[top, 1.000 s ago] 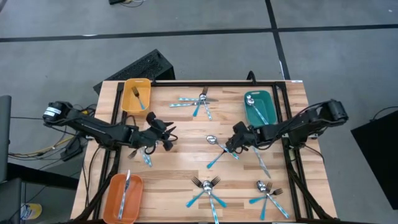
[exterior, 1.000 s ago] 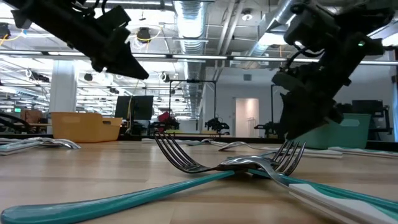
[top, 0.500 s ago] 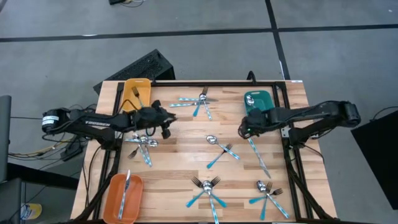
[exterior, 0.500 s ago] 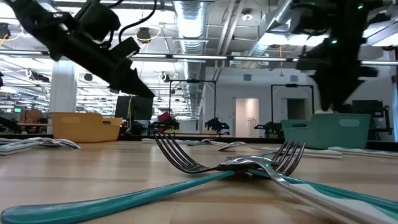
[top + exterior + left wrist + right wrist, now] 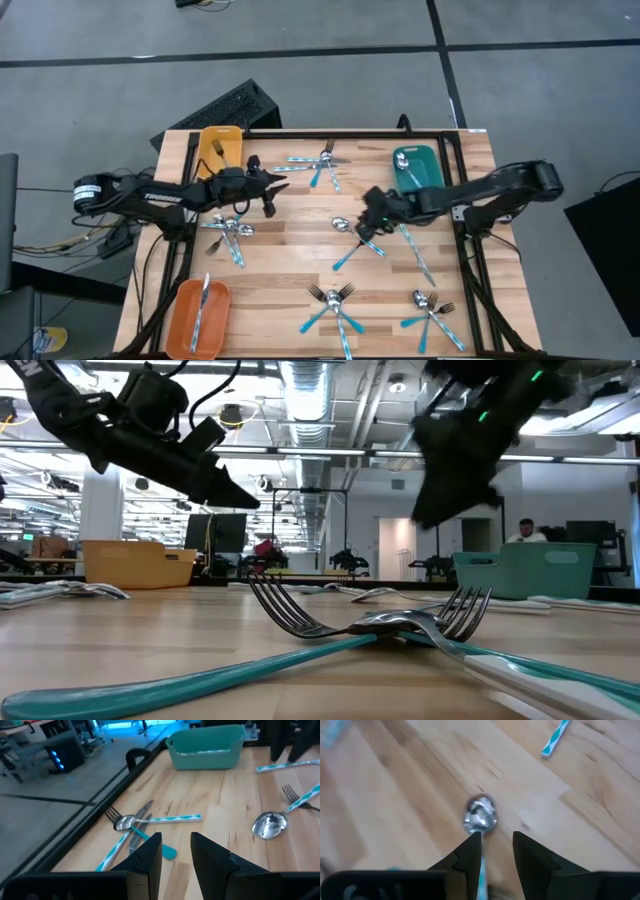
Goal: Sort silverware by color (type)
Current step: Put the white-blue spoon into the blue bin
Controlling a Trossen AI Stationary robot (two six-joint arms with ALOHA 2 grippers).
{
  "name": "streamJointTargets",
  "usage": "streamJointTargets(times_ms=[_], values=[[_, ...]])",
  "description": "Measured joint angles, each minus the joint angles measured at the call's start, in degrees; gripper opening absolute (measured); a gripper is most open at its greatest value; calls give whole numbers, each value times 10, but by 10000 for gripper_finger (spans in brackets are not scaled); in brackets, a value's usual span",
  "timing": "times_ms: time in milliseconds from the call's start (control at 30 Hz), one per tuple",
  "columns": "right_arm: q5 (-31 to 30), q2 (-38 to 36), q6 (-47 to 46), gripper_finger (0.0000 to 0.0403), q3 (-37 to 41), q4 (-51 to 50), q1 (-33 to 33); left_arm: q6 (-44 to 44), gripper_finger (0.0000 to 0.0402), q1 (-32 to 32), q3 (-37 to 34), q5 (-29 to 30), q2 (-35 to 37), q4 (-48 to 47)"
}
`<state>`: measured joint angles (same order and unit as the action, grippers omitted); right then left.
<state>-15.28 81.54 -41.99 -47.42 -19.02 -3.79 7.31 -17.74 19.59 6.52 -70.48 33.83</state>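
Observation:
Blue-handled silverware lies in small heaps on the wooden table: a far-centre heap (image 5: 320, 165), a left heap (image 5: 228, 235), a spoon and fork at centre (image 5: 350, 240), a lone knife (image 5: 415, 250), and two near heaps (image 5: 335, 305) (image 5: 430, 310). My left gripper (image 5: 268, 190) hovers open between the yellow tray and the far-centre heap, which also shows in its wrist view (image 5: 140, 822). My right gripper (image 5: 368, 222) hangs open above the centre spoon. In its wrist view the spoon's bowl (image 5: 480, 815) lies just ahead of the fingers. The low view shows both grippers (image 5: 225, 490) (image 5: 445, 505) raised off the table.
A yellow tray (image 5: 220, 150) at far left holds a fork. An orange tray (image 5: 198, 315) at near left holds a knife, and a teal tray (image 5: 415, 168) at far right holds a spoon. Crossed forks (image 5: 380, 625) fill the low view's foreground. A dark frame borders the table.
My left gripper has moved from beside the left heap toward the far edge. My right gripper swung from the table's centre toward the teal tray. It then came back toward the left and now stands over the centre spoon. No silverware has visibly shifted.

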Motion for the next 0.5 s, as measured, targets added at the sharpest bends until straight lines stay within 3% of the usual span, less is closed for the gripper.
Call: streamJointTargets(times_ms=[200,500], values=[[83,97,51,132,1,41,21,-16,91,0,0,1,-17,-8],[137,163,58,132,-2,60,12,-19,91,0,0,6,-19,14]])
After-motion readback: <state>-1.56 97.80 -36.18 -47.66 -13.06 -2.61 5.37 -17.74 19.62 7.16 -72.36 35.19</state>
